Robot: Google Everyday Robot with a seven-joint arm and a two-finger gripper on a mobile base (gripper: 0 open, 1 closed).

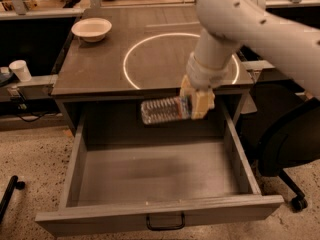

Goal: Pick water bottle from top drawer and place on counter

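The water bottle (162, 110) is clear and ribbed, held lying on its side above the back of the open top drawer (160, 174), level with the counter's front edge. My gripper (196, 102) is shut on the bottle's neck end, its tan fingers (201, 103) around it. The white arm comes down from the upper right. The drawer is pulled out, with its grey front panel and black pull handle (165, 222) at the bottom. The counter (100, 64) lies behind, dark grey-brown with a white circle (131, 51).
A white bowl (91, 29) sits at the counter's far left corner. A white paper cup (20, 70) stands on a ledge to the left. A black office chair (290, 144) stands at the right of the drawer. Speckled floor lies around.
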